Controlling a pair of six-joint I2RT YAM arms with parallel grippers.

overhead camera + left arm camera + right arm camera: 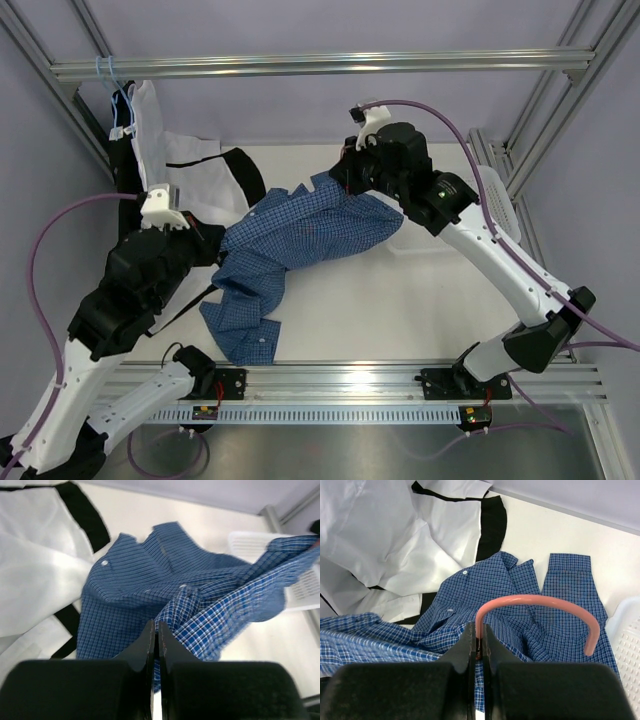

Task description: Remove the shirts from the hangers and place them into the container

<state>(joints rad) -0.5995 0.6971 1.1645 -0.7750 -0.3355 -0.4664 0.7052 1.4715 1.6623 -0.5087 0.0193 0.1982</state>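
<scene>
The blue check shirt (300, 235) is stretched between both arms above the table. My left gripper (212, 252) (153, 625) is shut on a fold of this shirt (130, 590). My right gripper (345, 178) (479, 627) is shut on the hook of the pink hanger (540, 600), whose lower part is hidden inside the shirt (490, 590). The white shirt (205, 185) (380, 530) and the black shirt (245, 175) (85, 515) hang at the back left. The white container (497, 205) (255, 542) (627, 640) sits at the right, partly under the right arm.
An aluminium frame rail (320, 65) crosses the back, with posts at both sides. A light blue hanger (122, 108) shows at the white shirt's collar near the rail. Purple cables (45, 250) loop off both arms.
</scene>
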